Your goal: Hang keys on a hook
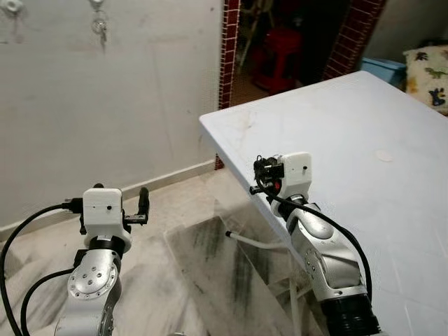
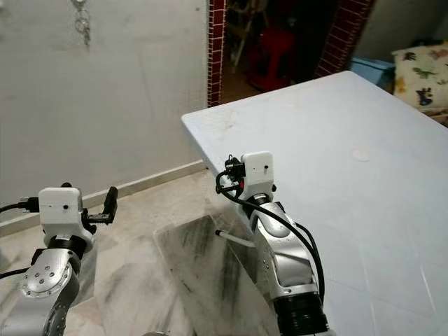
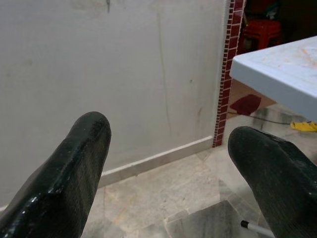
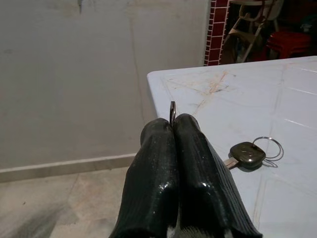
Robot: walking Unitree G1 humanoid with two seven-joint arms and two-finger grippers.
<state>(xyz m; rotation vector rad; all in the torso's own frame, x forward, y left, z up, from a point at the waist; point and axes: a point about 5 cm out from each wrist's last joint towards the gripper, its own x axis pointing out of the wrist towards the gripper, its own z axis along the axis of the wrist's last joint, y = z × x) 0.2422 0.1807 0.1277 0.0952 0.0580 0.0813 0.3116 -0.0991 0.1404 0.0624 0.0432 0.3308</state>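
My right gripper (image 4: 173, 124) is shut, and a thin metal ring (image 4: 172, 111) sticks up edge-on from between its fingertips. It hovers over the near corner of the white table (image 1: 336, 126), and the same gripper (image 1: 262, 173) is seen from the head. A dark key with a fob and ring (image 4: 250, 153) sticks out beside the fingers, held above the tabletop. High on the grey wall are two white hooks (image 1: 12, 7), one of which (image 1: 98, 4) has a bunch of keys (image 1: 101, 29) hanging from it. My left gripper (image 3: 168, 148) is open and empty above the floor, its finger (image 1: 143, 201) pointing toward the wall.
A red-tiled doorway (image 1: 229, 49) opens beside the wall, with a red stool (image 1: 280, 59) inside. The table's corner (image 1: 206, 120) juts toward the wall. A white table leg (image 1: 255, 241) runs below it. A marble floor (image 1: 189, 266) lies between me and the wall.
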